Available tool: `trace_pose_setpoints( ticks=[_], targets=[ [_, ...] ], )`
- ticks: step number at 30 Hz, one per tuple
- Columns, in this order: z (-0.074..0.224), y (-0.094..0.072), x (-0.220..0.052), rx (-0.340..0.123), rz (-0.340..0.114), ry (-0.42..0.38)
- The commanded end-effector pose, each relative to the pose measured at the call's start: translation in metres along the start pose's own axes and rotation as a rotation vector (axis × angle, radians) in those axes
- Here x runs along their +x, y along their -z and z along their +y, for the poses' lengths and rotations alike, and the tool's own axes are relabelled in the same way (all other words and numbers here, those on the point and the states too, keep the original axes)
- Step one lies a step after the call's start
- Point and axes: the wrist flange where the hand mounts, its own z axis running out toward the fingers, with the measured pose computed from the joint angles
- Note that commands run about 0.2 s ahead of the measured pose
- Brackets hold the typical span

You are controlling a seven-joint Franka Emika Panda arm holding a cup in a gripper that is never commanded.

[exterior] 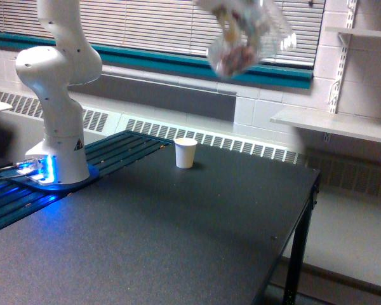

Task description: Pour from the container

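Observation:
The container [240, 51], a clear plastic measuring cup with pinkish-brown and white bits in its bottom, hangs motion-blurred at the top of the exterior view, high above the black table [178, 241]. It sits up and to the right of a small white paper cup [185, 152]. My gripper [232, 24] is mostly cut off by the top edge. Only its blurred pale fingers show, closed on the container's wall. The container is tilted, with its rim toward the exterior view's right.
The arm's white base [57, 127] stands on a blue-lit mount at the exterior view's left. A slatted dark panel [124, 149] lies beside it. The table's right edge [311, 190] drops to the floor. A white wall shelf [343, 124] and blinds are behind.

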Motion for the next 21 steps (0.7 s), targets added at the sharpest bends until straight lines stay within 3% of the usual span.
trace_pose_setpoints(
  ticks=[1, 13, 21],
  targets=[
    [-0.034, 0.029, -0.026, 0.072, 0.008, 0.090],
    [-0.086, 0.014, -0.109, 0.129, -0.072, 0.243],
    [-0.125, 0.014, -0.159, 0.170, -0.099, 0.349]
  ],
)
